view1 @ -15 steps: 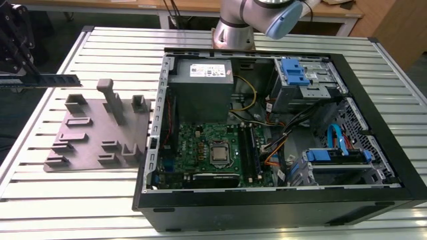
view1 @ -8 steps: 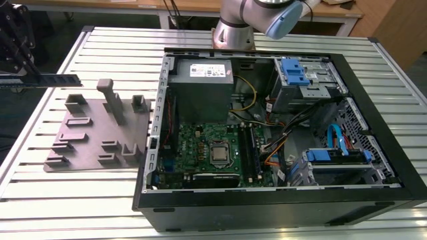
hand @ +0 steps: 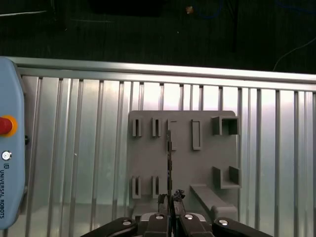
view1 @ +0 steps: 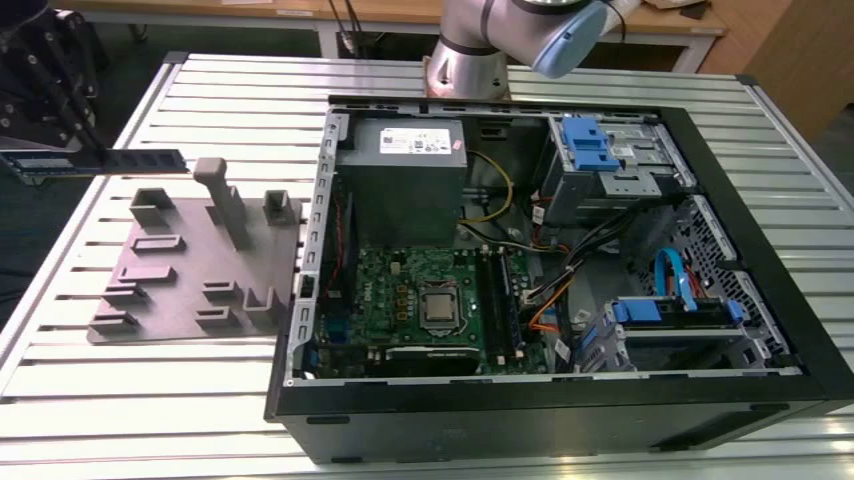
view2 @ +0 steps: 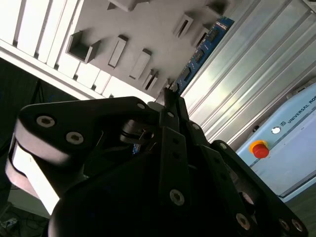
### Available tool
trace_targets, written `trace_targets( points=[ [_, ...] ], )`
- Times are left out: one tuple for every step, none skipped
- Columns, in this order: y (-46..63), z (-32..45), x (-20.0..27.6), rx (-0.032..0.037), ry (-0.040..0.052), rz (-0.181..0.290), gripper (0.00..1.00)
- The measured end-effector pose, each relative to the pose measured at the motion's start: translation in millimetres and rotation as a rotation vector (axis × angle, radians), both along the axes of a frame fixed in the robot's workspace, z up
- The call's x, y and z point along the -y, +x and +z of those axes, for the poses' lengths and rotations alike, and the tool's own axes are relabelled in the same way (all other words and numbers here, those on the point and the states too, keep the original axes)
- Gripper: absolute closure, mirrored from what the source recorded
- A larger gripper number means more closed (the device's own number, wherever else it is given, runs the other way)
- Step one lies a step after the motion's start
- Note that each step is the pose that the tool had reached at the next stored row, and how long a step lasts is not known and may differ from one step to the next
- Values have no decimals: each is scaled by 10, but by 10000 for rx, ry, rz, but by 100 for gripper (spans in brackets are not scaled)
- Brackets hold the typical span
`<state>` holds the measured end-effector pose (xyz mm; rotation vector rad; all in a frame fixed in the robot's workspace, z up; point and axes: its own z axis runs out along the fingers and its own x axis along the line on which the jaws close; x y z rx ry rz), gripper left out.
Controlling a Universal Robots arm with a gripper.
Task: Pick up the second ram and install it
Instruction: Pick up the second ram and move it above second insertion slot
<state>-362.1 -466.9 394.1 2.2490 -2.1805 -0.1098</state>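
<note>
My gripper (view1: 56, 148) hangs above the table at the exterior view's left, shut on the second ram (view1: 114, 159). The stick is thin and dark blue-green and is held level in the air, above the grey fixture plate (view1: 187, 270). In the second wrist view the ram (view2: 203, 48) sticks out past the closed fingertips of the gripper (view2: 170, 96). The first wrist view shows the ram (hand: 169, 158) edge-on, rising from the gripper (hand: 170, 197) over the fixture plate (hand: 182, 123). The green motherboard (view1: 400, 290) with its long black slots (view1: 502, 300) lies inside the open computer case (view1: 747, 250).
The case holds a grey power supply (view1: 400, 170), blue drive brackets (view1: 587, 140) and loose cables (view1: 561, 270). A tall grey post (view1: 220, 195) stands on the fixture plate. A light blue pendant (hand: 10, 148) with a red button lies on the slatted metal table (view1: 160, 390).
</note>
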Motion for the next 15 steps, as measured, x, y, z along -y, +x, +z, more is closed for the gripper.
trace_targets(
  points=[
    [33, -1, 0, 0, 1, 0, 86],
    [67, 0, 0, -1, 0, 1, 86],
    [101, 0, 0, -2, 0, 1, 86],
    [135, -1, 0, -2, 1, 1, 86],
    [168, 0, 0, -4, 0, 0, 86],
    [204, 0, 0, -4, 1, 1, 86],
    [237, 0, 0, -5, 0, 1, 86],
    [268, 0, 0, -5, 1, 0, 86],
    [301, -1, 0, -5, 1, 0, 86],
    [334, -1, 0, -6, 1, 0, 86],
    [365, -1, 0, -7, 1, 0, 86],
    [397, -1, 0, -7, 1, 1, 86],
    [432, -1, 0, -8, 1, 1, 86],
    [463, 0, 0, -9, 0, 0, 86],
    [492, 0, 0, -9, 1, 0, 86]
  ],
)
